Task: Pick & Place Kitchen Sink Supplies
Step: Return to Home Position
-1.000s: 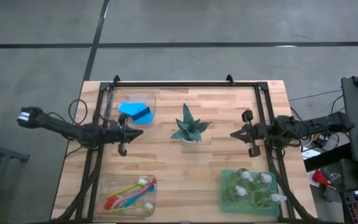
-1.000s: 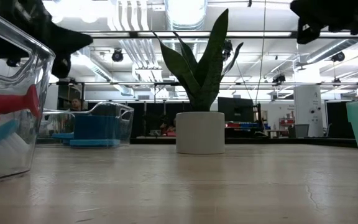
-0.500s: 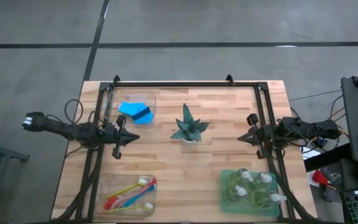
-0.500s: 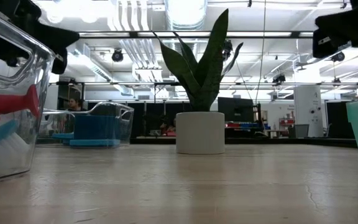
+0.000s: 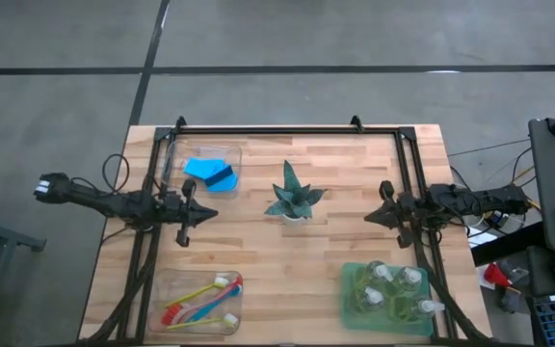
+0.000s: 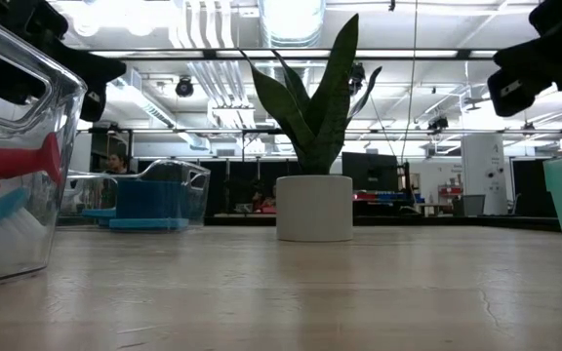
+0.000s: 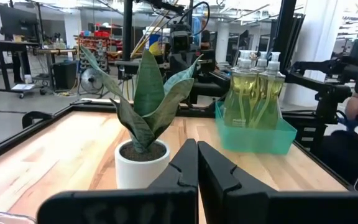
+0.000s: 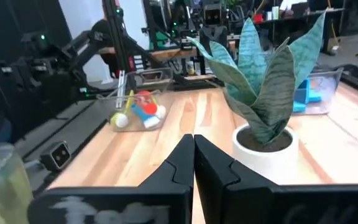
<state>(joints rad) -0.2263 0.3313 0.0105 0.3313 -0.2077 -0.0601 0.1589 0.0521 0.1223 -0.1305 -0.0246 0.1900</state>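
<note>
Looking down on the light wooden table (image 5: 287,260), you have the left gripper (image 5: 198,213) hovering over the left side, between the two clear bins. Its fingers (image 7: 185,163) are pressed together with nothing between them. Your right gripper (image 5: 373,218) hangs opposite it over the right side, its fingers (image 8: 182,157) likewise pressed together and empty. The two tips point toward each other across the spiky green plant in its white pot (image 5: 292,200), each well apart from it.

The flat blue rectangular sponges (image 5: 211,173) lie in the clear plastic bin at the high view's upper left (image 5: 175,180). The slim long-handled brushes (image 5: 203,299), blue, red-pink and yellow-green, lie together in the clear plastic bin at the lower left (image 5: 191,331). The small clear pump bottles of yellow-green liquid (image 5: 390,291) stand upright, close together, in the green tray (image 5: 355,326) at the lower right.
</note>
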